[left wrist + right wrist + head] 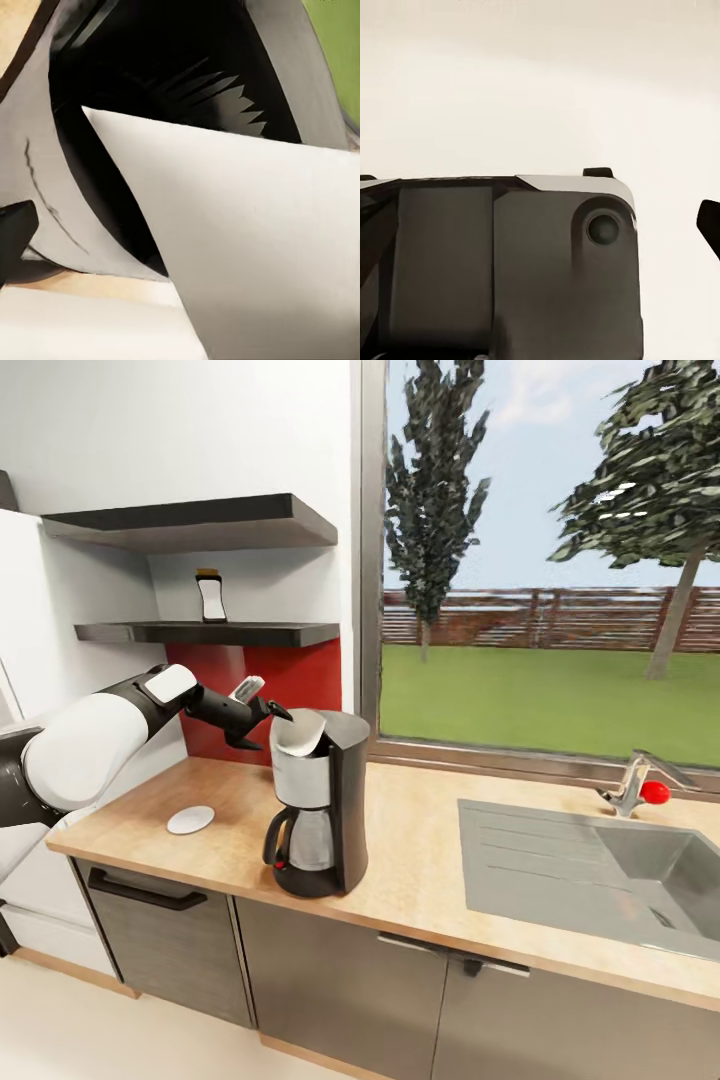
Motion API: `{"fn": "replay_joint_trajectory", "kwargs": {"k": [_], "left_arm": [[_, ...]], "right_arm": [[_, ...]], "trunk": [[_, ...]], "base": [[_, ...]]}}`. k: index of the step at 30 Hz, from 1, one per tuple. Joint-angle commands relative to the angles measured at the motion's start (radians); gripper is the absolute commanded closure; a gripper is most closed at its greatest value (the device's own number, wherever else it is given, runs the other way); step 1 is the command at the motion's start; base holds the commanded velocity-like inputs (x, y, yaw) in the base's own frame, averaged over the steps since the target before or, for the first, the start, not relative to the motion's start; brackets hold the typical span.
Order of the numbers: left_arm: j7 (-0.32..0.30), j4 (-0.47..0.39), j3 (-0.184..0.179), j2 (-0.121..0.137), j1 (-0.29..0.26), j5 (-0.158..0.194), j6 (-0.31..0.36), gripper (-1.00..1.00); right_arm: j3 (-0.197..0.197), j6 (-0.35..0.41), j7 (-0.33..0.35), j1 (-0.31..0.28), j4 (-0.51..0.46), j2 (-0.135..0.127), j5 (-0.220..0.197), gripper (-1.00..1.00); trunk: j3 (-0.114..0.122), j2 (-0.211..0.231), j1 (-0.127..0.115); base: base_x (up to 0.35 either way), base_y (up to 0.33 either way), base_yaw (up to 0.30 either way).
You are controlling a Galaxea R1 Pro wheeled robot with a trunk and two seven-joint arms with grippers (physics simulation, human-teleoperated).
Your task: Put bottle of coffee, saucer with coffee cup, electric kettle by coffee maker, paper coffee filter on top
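The paper coffee filter [300,732] sits in the coffee maker [318,805] top; the left hand [268,715], just beside it, grip unclear. Saucer [190,819] on tabletop [420,860]; bottle of coffee [210,596] awaits on kitchen shelf [210,632].

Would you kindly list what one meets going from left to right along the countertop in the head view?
Saucer → coffee maker with the paper coffee filter in its top → sink → tap with a red knob.
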Motion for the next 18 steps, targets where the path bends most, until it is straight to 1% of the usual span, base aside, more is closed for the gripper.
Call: {"fn": "replay_joint_trajectory", "kwargs": {"k": [1, 6, 18], "left_arm": [[-0.005, 0.002, 0.002, 0.001, -0.001, -0.003, 0.000, -1.00], [-0.005, 0.002, 0.002, 0.001, -0.001, -0.003, 0.000, -1.00], [-0.005, 0.002, 0.002, 0.001, -0.001, -0.003, 0.000, -1.00]], "right_arm": [[-0.002, -0.004, 0.000, 0.000, 0.001, 0.000, -0.001, -1.00], [-0.002, -0.004, 0.000, 0.000, 0.001, 0.000, -0.001, -1.00], [-0.002, -0.004, 0.000, 0.000, 0.001, 0.000, -0.001, -1.00]], "trunk": [[0.000, -0.001, 0.001], [0.000, -0.001, 0.001], [0.000, -0.001, 0.001]], "base": [[0.149, 0.158, 0.000], [0.064, 0.054, 0.000], [0.004, 0.003, 0.000]]}}
